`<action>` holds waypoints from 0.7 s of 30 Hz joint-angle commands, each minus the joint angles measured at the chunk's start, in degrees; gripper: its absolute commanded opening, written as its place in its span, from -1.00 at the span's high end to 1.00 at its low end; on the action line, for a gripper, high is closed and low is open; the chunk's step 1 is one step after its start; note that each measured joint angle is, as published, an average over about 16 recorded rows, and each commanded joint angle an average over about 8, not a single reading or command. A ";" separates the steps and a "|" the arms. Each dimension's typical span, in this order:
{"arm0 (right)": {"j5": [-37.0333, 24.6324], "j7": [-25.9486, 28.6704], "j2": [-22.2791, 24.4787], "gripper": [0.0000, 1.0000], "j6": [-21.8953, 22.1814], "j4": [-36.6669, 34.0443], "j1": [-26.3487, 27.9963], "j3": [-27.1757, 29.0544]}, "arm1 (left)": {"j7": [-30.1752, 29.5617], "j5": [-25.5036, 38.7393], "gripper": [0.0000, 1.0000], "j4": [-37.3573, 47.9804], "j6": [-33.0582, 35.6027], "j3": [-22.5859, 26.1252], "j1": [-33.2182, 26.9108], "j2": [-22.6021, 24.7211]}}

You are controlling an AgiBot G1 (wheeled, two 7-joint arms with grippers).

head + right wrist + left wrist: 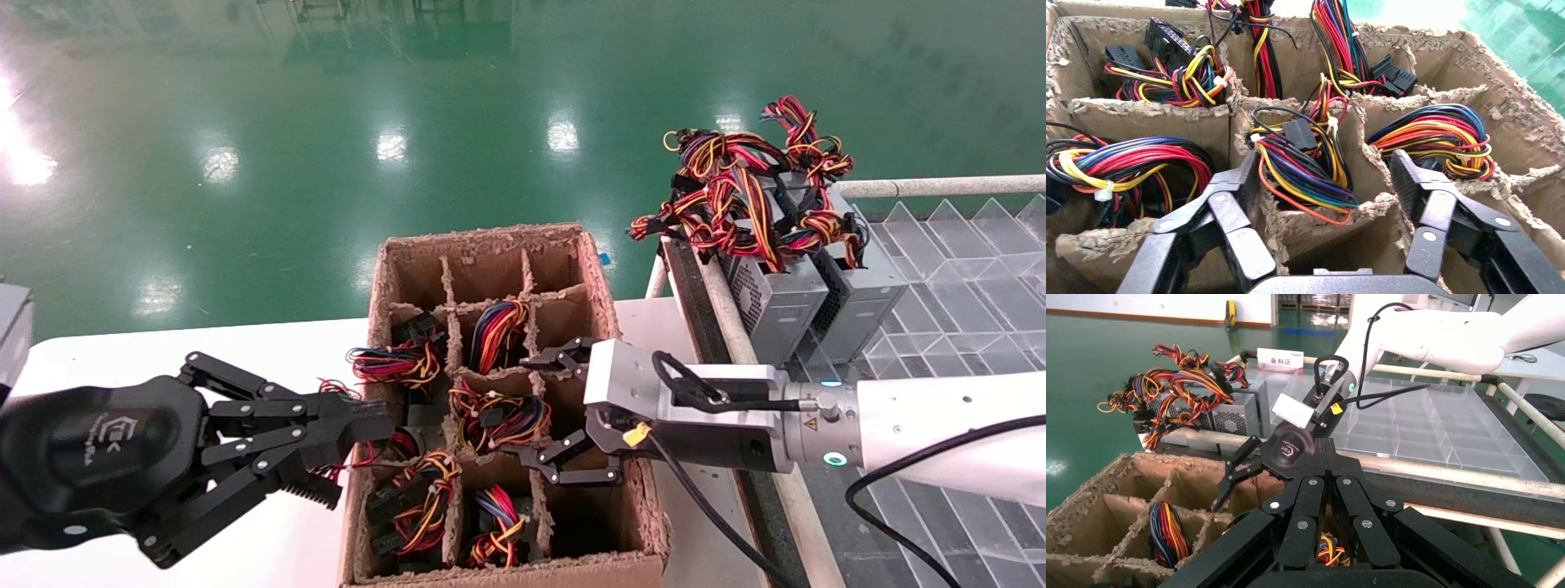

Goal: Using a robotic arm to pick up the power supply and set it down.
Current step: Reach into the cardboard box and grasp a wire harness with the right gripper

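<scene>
Pickup not yet made: the right tool hangs with fingers spread wide astride the centre cell of the ragged cardboard box, where the power supply sits under glossy coiled wires. Left tool, fingers closed, waits beside the box.

The right arm, at the right of the head view, is a white tube ending in a silver-grey wrist block with small teal lights, a yellow warning triangle, a yellow tag and a looping black cable. Its right gripper is black, built of slim linkage bars with silver pivot screws and ribbed finger pads. At lower left, the left gripper has the same black linkage fingers on a rounded black housing marked with a pale "TEK" logo.
</scene>
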 commanded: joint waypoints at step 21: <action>3.73 -1.16 -0.79 1.00 -4.91 -7.64 1.86 0.50 | 0.00 0.00 1.00 0.00 0.00 0.00 0.00 0.00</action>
